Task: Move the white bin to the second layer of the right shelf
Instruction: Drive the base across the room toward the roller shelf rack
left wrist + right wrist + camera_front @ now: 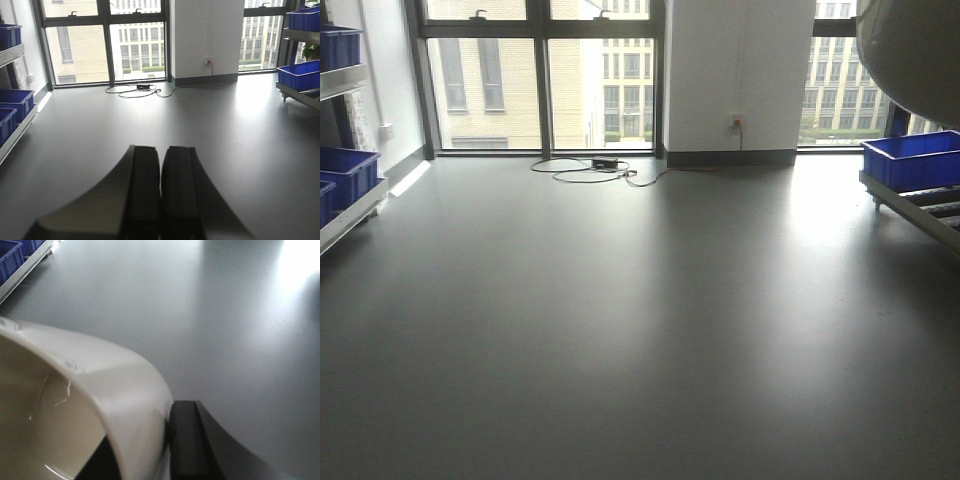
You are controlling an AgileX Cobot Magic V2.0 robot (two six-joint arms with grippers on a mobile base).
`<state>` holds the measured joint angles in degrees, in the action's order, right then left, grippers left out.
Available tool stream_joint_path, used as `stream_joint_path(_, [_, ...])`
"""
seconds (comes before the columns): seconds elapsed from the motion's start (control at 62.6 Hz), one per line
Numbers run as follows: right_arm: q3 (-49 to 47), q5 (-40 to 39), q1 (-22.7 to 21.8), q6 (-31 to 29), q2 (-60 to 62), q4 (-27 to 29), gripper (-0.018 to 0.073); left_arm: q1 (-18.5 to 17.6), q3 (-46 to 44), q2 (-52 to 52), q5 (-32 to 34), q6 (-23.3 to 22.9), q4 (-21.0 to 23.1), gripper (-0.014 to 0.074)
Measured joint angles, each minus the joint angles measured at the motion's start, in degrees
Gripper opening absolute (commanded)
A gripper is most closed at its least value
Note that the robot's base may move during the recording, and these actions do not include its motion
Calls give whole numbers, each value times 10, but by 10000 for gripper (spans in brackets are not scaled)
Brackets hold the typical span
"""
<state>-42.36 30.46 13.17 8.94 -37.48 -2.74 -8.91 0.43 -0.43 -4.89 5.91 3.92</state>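
the bin point(912, 50) hangs in the air at the top right corner of the front view. only part of its glossy rounded wall shows, cut off by the picture's edges. it touches neither the floor point(620, 320) nor the right shelf point(935, 205), whose roller surface sits lower, at the right edge of the floor. how far the bin is from that surface i cannot tell. a blue crate point(912, 160) stands on the far end of the surface, and bare rollers show at its near end.

the right end effector point(142, 445) is clenched on the bin's rim. one dark finger lies against the outside of the wall, the other reaches inside the tub, and the cream wall runs between them.

the left end effector point(161, 155) is clenched, its two black fingers pressed side by side with nothing between them. it is held out above the floor and points toward the windows point(135, 45).

the left shelf point(350, 215) lines the left edge of the floor and carries blue crates point(345, 172). a black cable point(585, 170) lies looped at the far edge of the floor, below the windows.
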Motion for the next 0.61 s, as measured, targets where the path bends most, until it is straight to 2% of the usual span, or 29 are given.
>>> stream_joint_path(0.607, [0, 0, 0, 1, 0, 0, 57, 0, 0, 0, 0, 0, 0, 85])
